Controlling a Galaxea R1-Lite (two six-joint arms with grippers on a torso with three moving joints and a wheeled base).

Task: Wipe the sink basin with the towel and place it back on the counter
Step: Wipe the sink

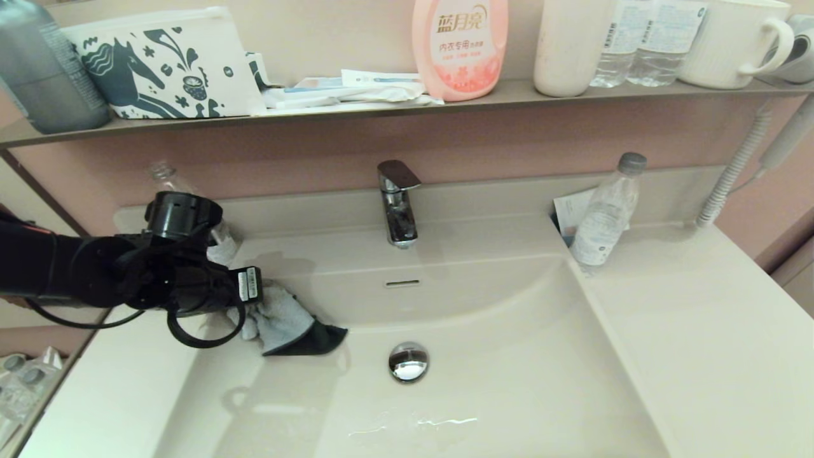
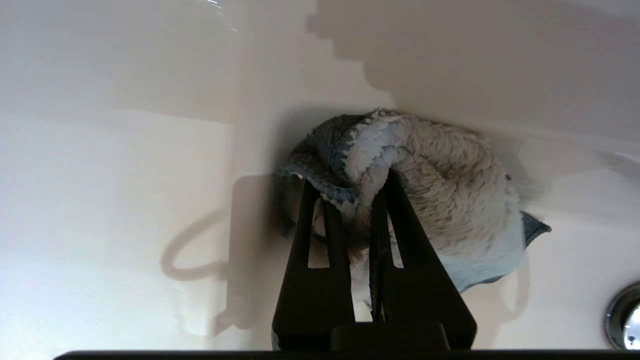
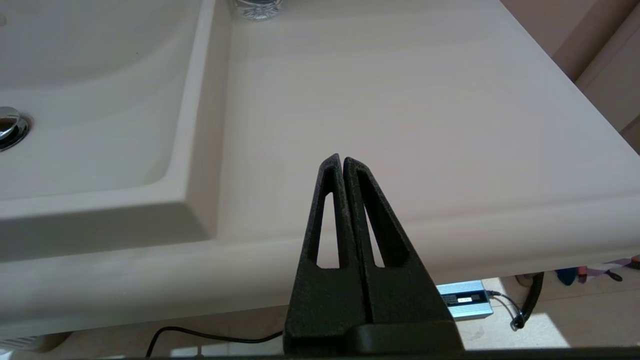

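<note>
The light grey towel, its darker corner hanging down, is pressed against the upper left wall of the cream sink basin. My left gripper is shut on the towel, and a bunched fold sits between the left gripper's black fingers. The chrome drain plug lies to the right of the towel and lower in the bowl. My right gripper is shut and empty, hovering near the front edge of the counter to the right of the bowl; the head view does not show it.
A chrome faucet stands behind the basin above the overflow slot. A clear water bottle stands on the counter at the back right, and another bottle stands behind my left arm. The wall shelf carries bottles, cups and a pouch.
</note>
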